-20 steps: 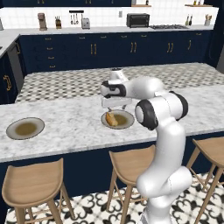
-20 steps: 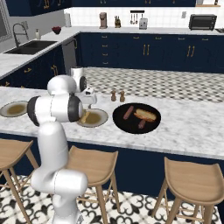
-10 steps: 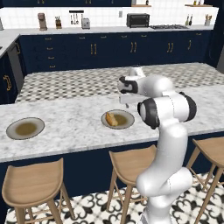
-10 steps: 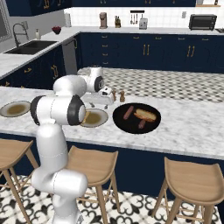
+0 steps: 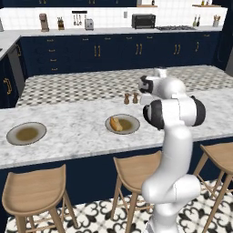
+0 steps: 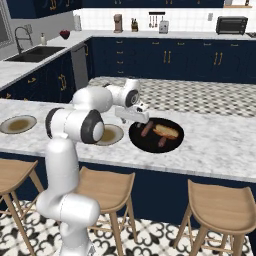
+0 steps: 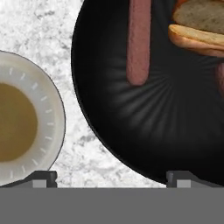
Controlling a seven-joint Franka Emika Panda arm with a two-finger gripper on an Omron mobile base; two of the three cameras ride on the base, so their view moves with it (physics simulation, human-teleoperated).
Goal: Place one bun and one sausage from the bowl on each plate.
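The marble desk point(image 6: 220, 150) is carrying everything, running from left to right across both base views. The white arm point(image 6: 75, 125) is rising from the near side and bending over it. The black bowl point(image 6: 156, 135) is sitting on the desk just right of the middle plate point(image 6: 111, 134), apart from it by a narrow strip of marble in the hand view. Inside the bowl a bun point(image 6: 167, 131) is lying toward the right, with one sausage point(image 6: 147, 129) to its left and another sausage point(image 6: 162, 141) on its near side. The middle plate point(image 5: 123, 124) is already holding a bun point(image 5: 115, 123) on its brownish centre. A second plate point(image 5: 26, 133) is sitting well apart at the far left of the desk. The end effector point(image 6: 131, 116) is hovering above the bowl's left rim, its fingertips point(image 7: 183, 178) standing wide apart, released and holding nothing. Two small shakers point(image 5: 130, 98) are standing on the desk beyond the middle plate.
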